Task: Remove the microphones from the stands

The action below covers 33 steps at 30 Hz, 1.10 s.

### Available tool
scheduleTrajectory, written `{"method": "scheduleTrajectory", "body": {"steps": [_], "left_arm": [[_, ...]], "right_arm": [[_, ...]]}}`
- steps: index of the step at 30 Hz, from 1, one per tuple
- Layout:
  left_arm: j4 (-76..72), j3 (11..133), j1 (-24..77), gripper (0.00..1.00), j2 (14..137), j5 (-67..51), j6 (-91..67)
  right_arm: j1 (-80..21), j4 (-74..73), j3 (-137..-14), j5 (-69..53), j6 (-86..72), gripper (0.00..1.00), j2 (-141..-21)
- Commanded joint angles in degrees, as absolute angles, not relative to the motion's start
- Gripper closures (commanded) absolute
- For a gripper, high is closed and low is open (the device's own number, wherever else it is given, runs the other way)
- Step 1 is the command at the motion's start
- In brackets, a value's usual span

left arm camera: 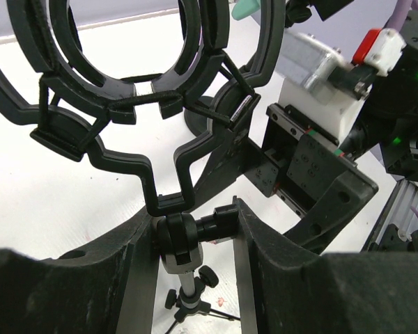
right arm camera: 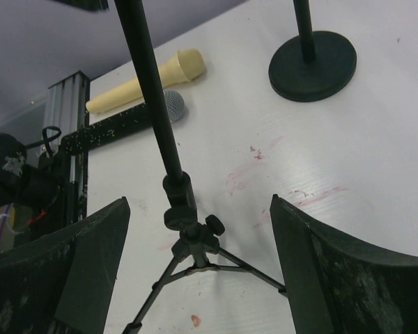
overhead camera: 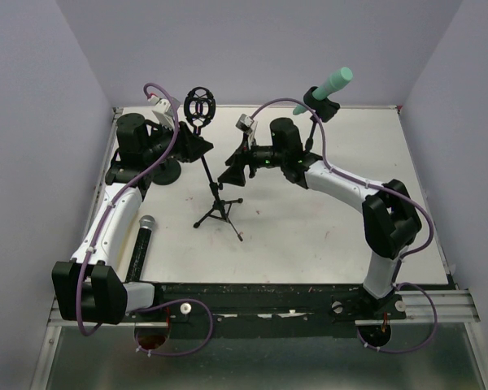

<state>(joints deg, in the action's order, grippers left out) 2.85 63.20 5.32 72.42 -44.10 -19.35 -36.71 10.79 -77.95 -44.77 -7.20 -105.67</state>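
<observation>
A black tripod stand (overhead camera: pixel 220 213) carries an empty ring-shaped shock mount (overhead camera: pixel 200 106) at its top. My left gripper (overhead camera: pixel 197 146) is shut on the stand's swivel joint (left arm camera: pixel 175 236) just under the mount (left arm camera: pixel 136 97). My right gripper (right arm camera: pixel 198 202) is open, its fingers wide apart on either side of the lower pole (right arm camera: pixel 177 195); it also shows in the top view (overhead camera: pixel 232 172). A black microphone with a silver grille (overhead camera: pixel 142 242) lies on the table at the left. A teal microphone (overhead camera: pixel 333 81) sits in a clip on another stand at the back right.
A round black stand base (overhead camera: pixel 163 172) sits by the left arm and also shows in the right wrist view (right arm camera: pixel 312 59). A cream microphone (right arm camera: pixel 146 80) lies beside the black one (right arm camera: pixel 125 122). Purple walls close in the white table (overhead camera: pixel 309 236).
</observation>
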Motion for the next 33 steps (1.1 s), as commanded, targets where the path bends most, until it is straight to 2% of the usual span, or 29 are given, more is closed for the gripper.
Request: {"method": "scheduleTrajectory", "body": {"steps": [1, 8, 20, 26, 33], "left_arm": [[2.20, 63.98, 5.36, 1.00, 71.02, -45.53, -20.48], [2.20, 64.07, 5.36, 1.00, 70.75, -45.44, -20.48], [-1.13, 65.39, 5.62, 1.00, 71.54, -46.23, -21.62], [-3.69, 72.67, 7.38, 1.00, 75.49, -44.39, -17.85], [-7.12, 84.88, 8.61, 1.00, 86.38, -41.75, -9.24]], "right_arm": [[-37.35, 10.29, -79.54, -41.76, -7.92, 0.11, -108.19], [-38.85, 4.75, -72.00, -36.04, 4.56, 0.11, -107.50], [-38.85, 2.73, -66.00, -31.12, 9.66, 0.11, -102.22], [-38.85, -5.00, -67.32, -26.11, 16.24, 0.10, -97.22], [-38.76, -15.20, -71.81, -21.54, 23.98, 0.09, -92.64]]}}
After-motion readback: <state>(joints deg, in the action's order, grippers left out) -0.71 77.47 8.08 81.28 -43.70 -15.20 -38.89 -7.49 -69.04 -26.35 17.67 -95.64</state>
